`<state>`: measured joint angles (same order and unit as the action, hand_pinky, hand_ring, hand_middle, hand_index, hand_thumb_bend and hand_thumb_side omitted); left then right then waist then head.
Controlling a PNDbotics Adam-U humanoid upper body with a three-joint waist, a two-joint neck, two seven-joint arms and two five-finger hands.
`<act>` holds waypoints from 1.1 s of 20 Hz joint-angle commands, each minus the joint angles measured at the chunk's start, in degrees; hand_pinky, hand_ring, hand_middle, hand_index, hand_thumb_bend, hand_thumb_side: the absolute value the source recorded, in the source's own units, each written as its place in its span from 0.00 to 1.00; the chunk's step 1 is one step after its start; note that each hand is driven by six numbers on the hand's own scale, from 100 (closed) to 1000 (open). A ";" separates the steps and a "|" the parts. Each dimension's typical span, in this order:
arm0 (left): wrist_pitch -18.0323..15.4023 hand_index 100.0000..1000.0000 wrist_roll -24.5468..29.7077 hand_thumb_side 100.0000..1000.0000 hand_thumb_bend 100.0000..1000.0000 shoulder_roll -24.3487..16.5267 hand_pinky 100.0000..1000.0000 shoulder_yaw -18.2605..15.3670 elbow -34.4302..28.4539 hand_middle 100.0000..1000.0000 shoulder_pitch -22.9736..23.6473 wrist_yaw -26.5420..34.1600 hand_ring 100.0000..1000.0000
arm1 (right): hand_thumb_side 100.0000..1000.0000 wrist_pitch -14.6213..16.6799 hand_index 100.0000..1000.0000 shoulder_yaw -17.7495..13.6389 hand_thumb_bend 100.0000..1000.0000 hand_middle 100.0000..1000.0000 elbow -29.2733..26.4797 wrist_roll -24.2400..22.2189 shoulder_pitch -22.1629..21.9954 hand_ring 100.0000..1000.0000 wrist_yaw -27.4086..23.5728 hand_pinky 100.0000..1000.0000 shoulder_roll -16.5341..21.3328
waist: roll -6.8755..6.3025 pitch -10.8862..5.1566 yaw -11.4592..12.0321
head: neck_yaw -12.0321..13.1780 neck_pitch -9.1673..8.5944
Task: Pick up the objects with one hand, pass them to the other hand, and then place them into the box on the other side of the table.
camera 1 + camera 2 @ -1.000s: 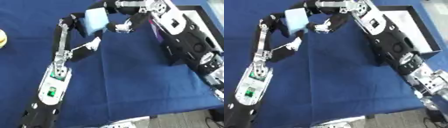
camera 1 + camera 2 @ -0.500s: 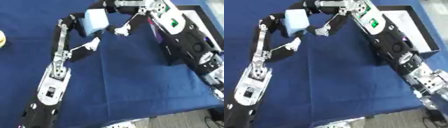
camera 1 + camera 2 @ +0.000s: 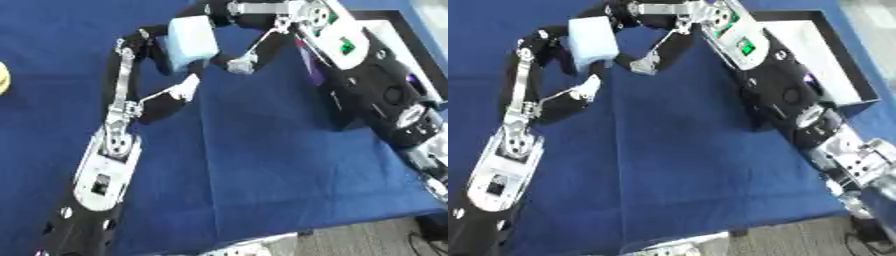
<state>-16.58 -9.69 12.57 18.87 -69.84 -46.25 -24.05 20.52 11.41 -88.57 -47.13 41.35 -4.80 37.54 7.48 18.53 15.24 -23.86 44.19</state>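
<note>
A pale blue block (image 3: pixel 191 41) hangs above the blue cloth at the back middle. My left hand (image 3: pixel 129 49) reaches up from the lower left and is curled round the block's left side, its white-tipped thumb (image 3: pixel 184 90) below it. My right hand (image 3: pixel 254 9) comes in from the right and lies against the block's upper right corner. Its fingers are spread, and one white-tipped finger (image 3: pixel 238 65) reaches to the block's lower right corner. The black box (image 3: pixel 849 56) with a white floor stands at the back right, partly behind my right arm.
Blue cloth (image 3: pixel 262 165) covers the table, and its front edge runs along the bottom of the view. A small yellow thing (image 3: pixel 3 77) shows at the left edge. My right forearm (image 3: pixel 367 85) stretches along the box's near side.
My right arm has barely moved, only the white-tipped finger dropping lower. The block and my left hand have barely moved.
</note>
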 commanded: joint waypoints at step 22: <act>-0.19 0.44 1.17 0.05 0.08 0.37 0.56 1.03 -1.89 0.15 -0.68 0.32 0.25 | 0.42 5.55 1.00 -0.50 0.00 0.97 0.44 -4.84 1.37 1.00 0.57 0.86 0.80 | 0.13 -0.04 -0.41 | -0.59 -0.07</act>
<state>-16.66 -8.98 12.57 18.91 -70.38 -46.28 -23.86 20.65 11.71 -87.78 -47.01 41.38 -4.41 37.52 7.48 18.79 14.98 -24.28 44.19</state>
